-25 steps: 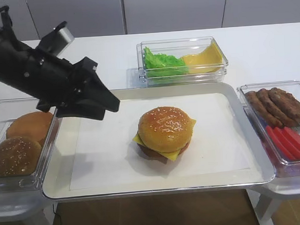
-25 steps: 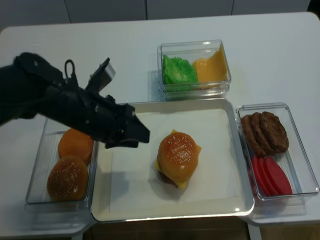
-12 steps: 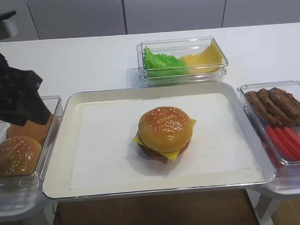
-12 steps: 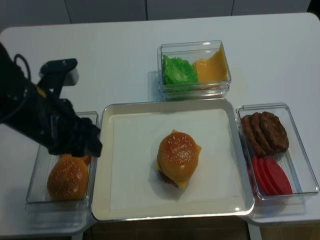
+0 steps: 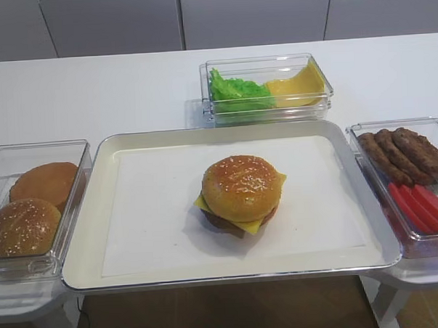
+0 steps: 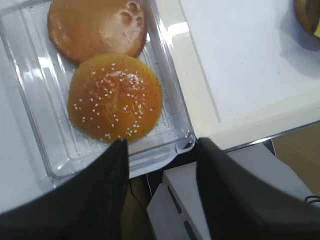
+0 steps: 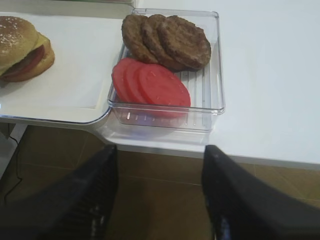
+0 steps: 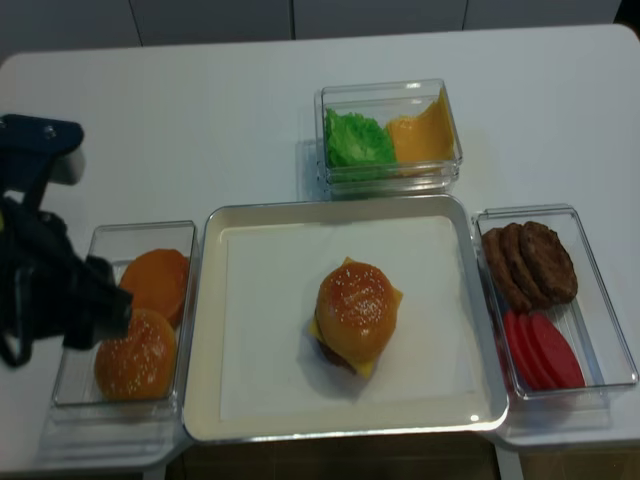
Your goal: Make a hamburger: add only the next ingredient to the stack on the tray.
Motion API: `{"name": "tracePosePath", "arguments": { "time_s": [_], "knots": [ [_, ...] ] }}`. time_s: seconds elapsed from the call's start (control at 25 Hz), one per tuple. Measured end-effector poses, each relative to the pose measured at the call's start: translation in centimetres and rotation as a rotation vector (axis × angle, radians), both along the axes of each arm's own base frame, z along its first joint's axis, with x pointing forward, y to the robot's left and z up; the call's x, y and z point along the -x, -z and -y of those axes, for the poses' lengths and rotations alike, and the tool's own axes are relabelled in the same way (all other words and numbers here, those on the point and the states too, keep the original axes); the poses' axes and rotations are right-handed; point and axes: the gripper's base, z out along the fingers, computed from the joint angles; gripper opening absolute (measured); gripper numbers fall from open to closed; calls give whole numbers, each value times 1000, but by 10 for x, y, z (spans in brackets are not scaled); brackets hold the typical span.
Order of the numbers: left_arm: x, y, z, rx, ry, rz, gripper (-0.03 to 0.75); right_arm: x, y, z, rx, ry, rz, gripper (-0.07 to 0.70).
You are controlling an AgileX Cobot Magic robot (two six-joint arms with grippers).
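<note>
No readable writing anywhere. My left gripper [image 6: 160, 150] has pulled back from the tray [image 5: 90, 213] to hang over the bun box [image 6: 45, 130], jaws spread and empty. My right gripper [image 7: 160, 155] also gapes, empty. The sesame bun top [image 5: 240, 186] sits dome-up on the cheese-topped stack [image 5: 236, 220], mid-tray

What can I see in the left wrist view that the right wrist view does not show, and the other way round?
Only the left wrist view shows the clear plastic box holding a smooth seedless bun and a sesame-seeded bun, above the open left gripper. Only the right wrist view shows the brown patties, the red tomato slices and the open right gripper. Both show the cream-white tray and part of the stacked burger.
</note>
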Motion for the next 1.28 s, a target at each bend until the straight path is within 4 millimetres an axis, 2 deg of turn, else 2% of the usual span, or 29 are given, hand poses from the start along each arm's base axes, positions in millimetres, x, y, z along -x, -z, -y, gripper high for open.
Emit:
{"name": "tracePosePath", "arguments": {
  "time_s": [0.4, 0.84, 1.28],
  "knots": [
    [69, 2, -18, -1, -18, 97, 333, 0, 0, 0, 0, 0, 0, 405],
    [146, 2, -41, -2, -45, 375, 333, 0, 0, 0, 0, 0, 0, 405],
    [194, 35, -52, 41, -53, 537, 333, 0, 0, 0, 0, 0, 0, 405]
  ]
}}
